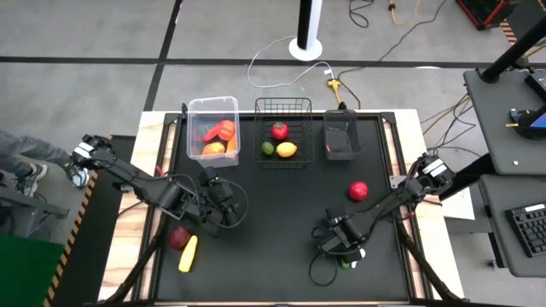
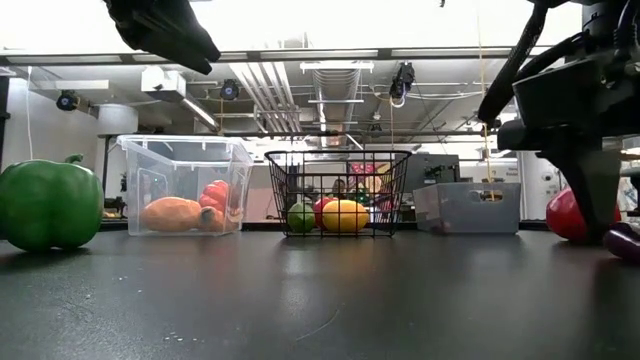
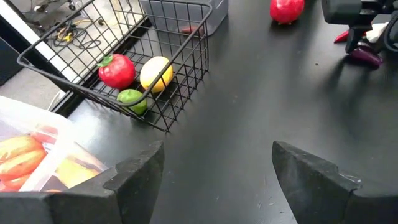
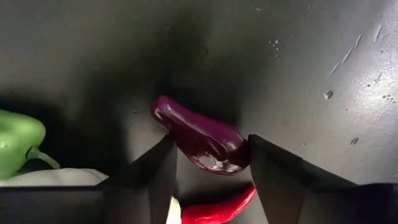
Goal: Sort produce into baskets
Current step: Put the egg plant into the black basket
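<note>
My right gripper stands at the table's near right, shut on a purple eggplant. Beside it lie a red chili, a green pepper and a white piece. My left gripper is open and empty, above the table's left middle. At the far edge stand a clear tub with orange and red produce, a wire basket with red, green and yellow fruit, and a dark bin. My right gripper pinches the eggplant's thicker end between its two fingers, which come from above, pointing down, and lie across it. The eggplant's thin end sticks out ahead. In the low view the eggplant sits at table level.
A red round fruit lies right of centre. A red piece and a yellow one lie at the near left. The green pepper shows large in the low view. The table's middle is bare.
</note>
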